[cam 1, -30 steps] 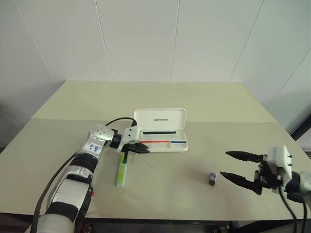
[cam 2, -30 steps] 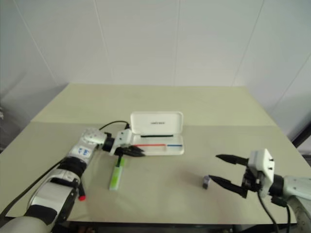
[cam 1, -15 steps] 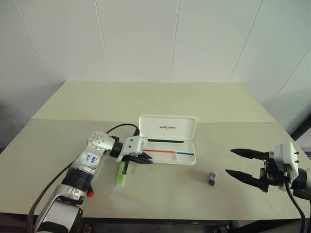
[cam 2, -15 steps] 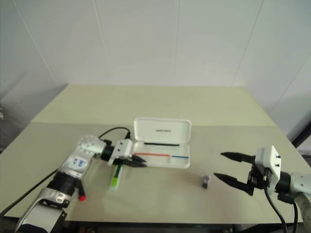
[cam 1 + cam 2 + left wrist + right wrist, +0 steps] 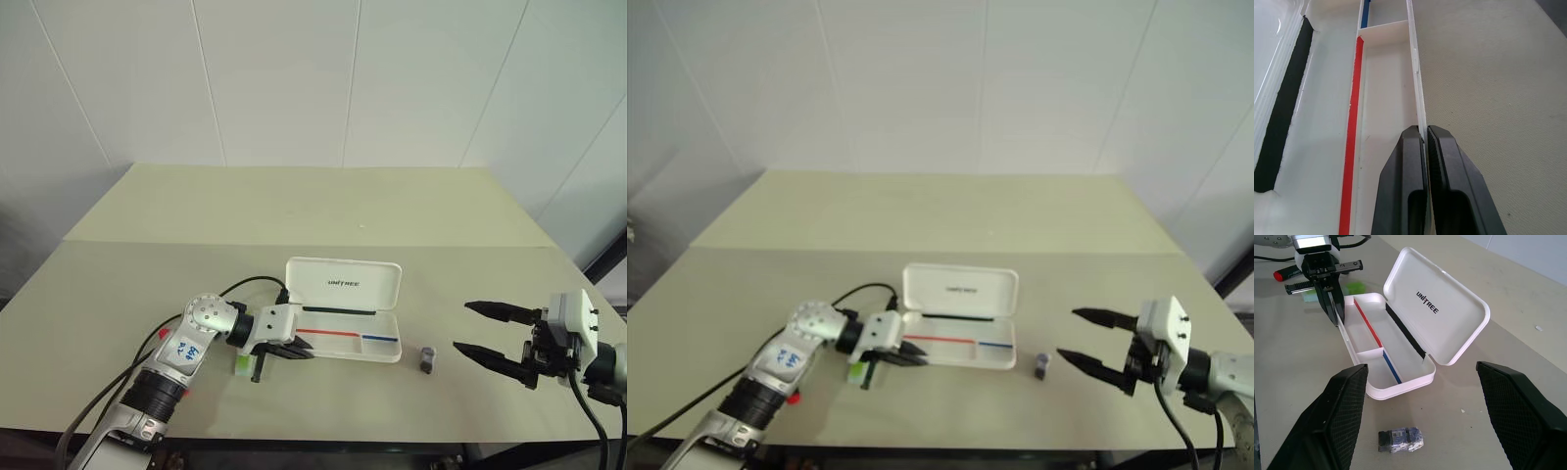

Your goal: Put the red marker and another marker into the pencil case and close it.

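Your left end effector [image 5: 1425,134] has its two black fingers pressed together on the thin front wall of the pencil case [image 5: 345,314], pinching that wall at the case's left end, one finger inside the tray and one outside. The case lies open near the middle of the bench [image 5: 294,211], toward the front edge, its lid standing up behind the tray, with a red stripe [image 5: 1351,132] and a blue stripe [image 5: 1391,369] along the tray floor and a black strip nearer the hinge. The lime-green highlighter [image 5: 241,363] lies on the bench just under and left of that end effector, mostly hidden by the wrist. The red marker's red end [image 5: 1279,274] peeks out beside the left arm, near the front edge. Your right end effector [image 5: 482,331] hovers with fingers spread wide near the front right corner. A small dark grey block [image 5: 428,359] lies between it and the case's right end.
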`<action>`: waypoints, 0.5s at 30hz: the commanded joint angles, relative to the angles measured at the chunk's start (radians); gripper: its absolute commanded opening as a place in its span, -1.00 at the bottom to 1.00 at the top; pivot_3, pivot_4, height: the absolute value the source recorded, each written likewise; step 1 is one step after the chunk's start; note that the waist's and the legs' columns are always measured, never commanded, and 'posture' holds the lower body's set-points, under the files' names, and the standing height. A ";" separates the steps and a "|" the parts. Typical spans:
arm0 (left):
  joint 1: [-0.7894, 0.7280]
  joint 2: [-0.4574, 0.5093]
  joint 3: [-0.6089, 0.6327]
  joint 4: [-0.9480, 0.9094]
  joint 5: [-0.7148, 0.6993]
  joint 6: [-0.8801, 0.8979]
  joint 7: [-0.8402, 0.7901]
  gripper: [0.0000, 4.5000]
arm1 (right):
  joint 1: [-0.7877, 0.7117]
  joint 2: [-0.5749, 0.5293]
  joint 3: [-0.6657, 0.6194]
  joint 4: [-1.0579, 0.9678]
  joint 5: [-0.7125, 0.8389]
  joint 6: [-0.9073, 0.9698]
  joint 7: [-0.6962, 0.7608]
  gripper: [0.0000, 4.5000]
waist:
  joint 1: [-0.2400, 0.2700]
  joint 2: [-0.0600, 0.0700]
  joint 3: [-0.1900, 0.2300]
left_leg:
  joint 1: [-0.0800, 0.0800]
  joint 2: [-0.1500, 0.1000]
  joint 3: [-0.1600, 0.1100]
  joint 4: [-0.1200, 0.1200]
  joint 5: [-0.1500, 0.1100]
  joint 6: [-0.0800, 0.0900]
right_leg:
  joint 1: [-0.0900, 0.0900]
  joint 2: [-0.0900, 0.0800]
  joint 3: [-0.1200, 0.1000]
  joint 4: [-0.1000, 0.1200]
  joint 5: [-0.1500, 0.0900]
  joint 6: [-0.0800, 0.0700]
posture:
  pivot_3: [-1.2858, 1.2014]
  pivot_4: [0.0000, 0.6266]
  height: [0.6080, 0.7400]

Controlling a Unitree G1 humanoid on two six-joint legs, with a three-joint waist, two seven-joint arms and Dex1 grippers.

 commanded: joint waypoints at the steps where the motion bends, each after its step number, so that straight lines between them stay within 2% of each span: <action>1: -0.003 -0.001 -0.009 -0.027 -0.007 0.048 0.008 -0.50 | -0.008 0.000 -0.011 -0.025 0.006 -0.010 -0.007 1.00 | 0.000 0.000 0.000 | 0.000 0.000 0.000 0.000 0.000 0.000 | 0.000 0.000 0.000 0.000 0.000 0.000 | 0.03 -0.52 1.00; 11: 0.036 0.040 0.004 -0.208 -0.083 0.178 -0.013 0.90 | -0.023 0.000 0.003 -0.018 -0.001 -0.010 -0.015 1.00 | -0.001 0.000 0.000 | 0.000 0.000 0.000 -0.001 0.000 0.000 | 0.000 0.000 0.000 0.000 0.000 0.000 | 0.03 -0.52 1.00; 12: 0.041 0.046 0.007 -0.228 -0.091 0.194 -0.012 0.99 | -0.022 0.001 0.003 -0.018 -0.001 -0.011 -0.016 1.00 | -0.001 0.000 0.000 | 0.000 0.000 0.000 -0.001 0.000 0.000 | 0.000 0.000 0.000 0.000 0.000 0.000 | 0.03 -0.52 1.00; 15: 0.062 0.069 0.019 -0.291 -0.118 0.246 -0.006 0.99 | -0.006 0.012 0.004 -0.032 -0.002 -0.009 -0.027 1.00 | 0.000 0.000 0.000 | 0.000 0.000 0.000 0.000 0.000 0.000 | 0.000 0.000 0.000 0.000 0.000 0.000 | 0.03 -0.52 1.00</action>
